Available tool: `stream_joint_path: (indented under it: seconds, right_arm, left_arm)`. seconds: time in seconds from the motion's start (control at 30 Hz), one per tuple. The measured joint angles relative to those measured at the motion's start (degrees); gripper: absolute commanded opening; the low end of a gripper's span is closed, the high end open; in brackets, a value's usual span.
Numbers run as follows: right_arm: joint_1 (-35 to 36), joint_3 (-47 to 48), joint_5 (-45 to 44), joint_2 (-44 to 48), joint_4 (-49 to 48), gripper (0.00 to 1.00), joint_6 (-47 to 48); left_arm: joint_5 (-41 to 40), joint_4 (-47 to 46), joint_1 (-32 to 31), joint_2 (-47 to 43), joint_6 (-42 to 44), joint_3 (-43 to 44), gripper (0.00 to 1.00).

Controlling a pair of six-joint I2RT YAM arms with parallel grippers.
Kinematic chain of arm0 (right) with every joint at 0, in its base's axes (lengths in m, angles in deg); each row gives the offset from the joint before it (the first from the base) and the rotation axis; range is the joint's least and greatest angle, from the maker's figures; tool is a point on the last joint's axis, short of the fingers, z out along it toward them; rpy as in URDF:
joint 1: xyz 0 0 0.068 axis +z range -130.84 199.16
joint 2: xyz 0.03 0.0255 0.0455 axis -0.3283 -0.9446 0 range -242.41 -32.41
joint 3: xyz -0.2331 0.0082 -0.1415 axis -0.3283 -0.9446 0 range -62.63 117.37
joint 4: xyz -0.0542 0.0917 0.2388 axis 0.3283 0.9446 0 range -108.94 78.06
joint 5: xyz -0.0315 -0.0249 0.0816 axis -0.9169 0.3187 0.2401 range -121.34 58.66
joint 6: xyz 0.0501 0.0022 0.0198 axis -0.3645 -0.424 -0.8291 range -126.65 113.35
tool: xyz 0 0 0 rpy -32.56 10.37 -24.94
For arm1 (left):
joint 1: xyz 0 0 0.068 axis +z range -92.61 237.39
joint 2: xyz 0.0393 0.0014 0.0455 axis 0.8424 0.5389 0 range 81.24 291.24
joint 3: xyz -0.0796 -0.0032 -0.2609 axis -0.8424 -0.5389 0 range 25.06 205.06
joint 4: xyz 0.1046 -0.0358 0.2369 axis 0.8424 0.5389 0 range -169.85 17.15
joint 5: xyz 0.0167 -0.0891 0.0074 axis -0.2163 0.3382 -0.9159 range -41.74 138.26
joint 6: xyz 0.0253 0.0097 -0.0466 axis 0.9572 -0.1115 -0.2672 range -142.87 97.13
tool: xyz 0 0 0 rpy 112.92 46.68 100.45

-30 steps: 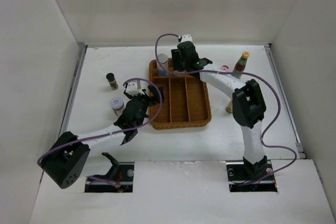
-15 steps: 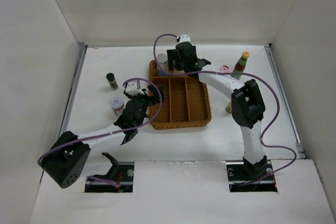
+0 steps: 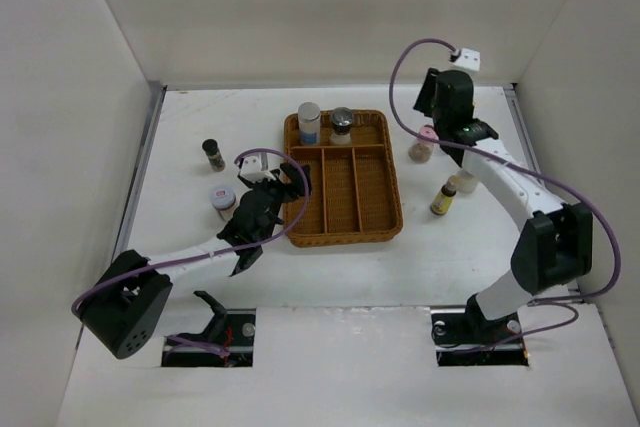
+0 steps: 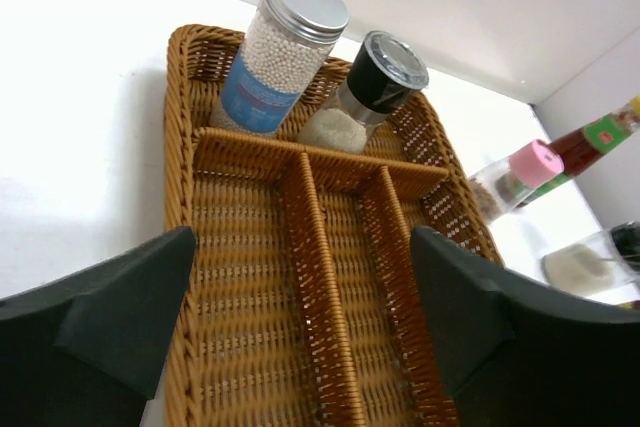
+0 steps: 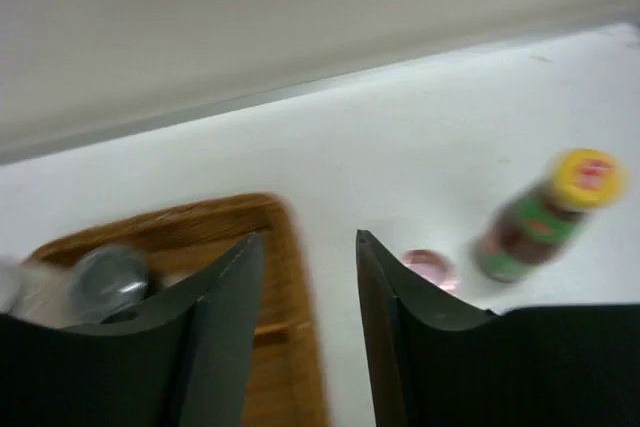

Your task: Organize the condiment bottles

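The brown wicker tray [image 3: 390, 202] holds two condiment bottles in its back compartment: a blue-labelled jar [image 3: 309, 122] with a silver cap and a black-capped grinder [image 3: 343, 124]. Both show in the left wrist view, the jar [image 4: 278, 57] and the grinder [image 4: 365, 92]. My left gripper [image 3: 285, 187] is open and empty over the tray's left front [image 4: 300, 247]. My right gripper [image 3: 437, 105] is open and empty, raised above the table right of the tray [image 5: 305, 247]. Below it stand a pink-capped jar [image 3: 423, 142] [image 5: 428, 269] and the green bottle [image 5: 545, 215] with a yellow cap.
A dark bottle [image 3: 213, 154] and a pink-and-white-capped jar [image 3: 223, 200] stand left of the tray. A small yellow bottle [image 3: 442, 199] and a clear jar [image 4: 590, 262] stand right of it. White walls close in the table on three sides.
My right gripper has left the tray's back compartment and swung up and to the right. The black-capped grinder now stands free beside the blue-labelled jar. The left arm has not moved.
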Motion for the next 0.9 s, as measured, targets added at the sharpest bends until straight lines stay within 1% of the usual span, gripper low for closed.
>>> stream_joint_path:
  seconds: [0.03, 0.07, 0.1, 0.17, 0.23, 0.37, 0.47, 0.6, 0.77, 0.9]
  right_arm:
    - [-2.08, -1.11, -0.7, -0.04, -0.33, 0.72, -0.68]
    - [-3.89, -2.47, -1.25, -0.52, -0.42, 0.8, -1.36]
    - [-5.22, -3.96, -1.62, -1.31, -0.26, 0.83, -1.84]
    - [-6.51, -6.03, -1.64, -3.54, 0.85, 0.87, -2.08]
    - [-6.82, -7.13, -1.31, -5.92, 2.23, 0.9, -2.25]
    - [-6.93, -7.3, -0.13, -8.63, 3.52, 0.9, -2.29]
    - [-7.13, -7.23, 0.94, -9.18, 3.3, 0.85, -2.47]
    - [-7.61, -5.84, 1.79, -11.63, 2.82, 0.72, -2.67]
    - [-7.65, -4.68, 2.27, -15.02, 1.79, 0.45, -2.64]
    - [-7.45, -4.44, 1.92, -14.62, 1.09, 0.43, -2.36]
  left_arm:
    - [0.09, 0.0, -0.02, 0.0, -0.02, 0.0, 0.69]
    - [0.15, 0.0, -0.02, 0.0, -0.09, 0.0, 0.64]
    - [0.22, 0.0, -0.02, 0.0, -0.07, 0.02, 0.63]
    - [0.31, 0.0, -0.2, 0.02, 0.0, 0.0, 0.65]
    - [0.52, 0.0, -0.24, 0.11, 0.02, 0.02, 0.69]
    - [1.03, -0.13, -0.31, 0.87, 0.0, 0.02, 0.71]
    - [1.16, -0.15, -0.35, 1.05, 0.02, 0.0, 0.72]
    - [1.2, -0.22, -0.37, 1.07, 0.0, 0.0, 0.73]
    - [1.22, -0.22, -0.35, 1.11, 0.0, 0.0, 0.74]
    - [1.31, -0.26, -0.33, 1.11, 0.0, 0.0, 0.76]
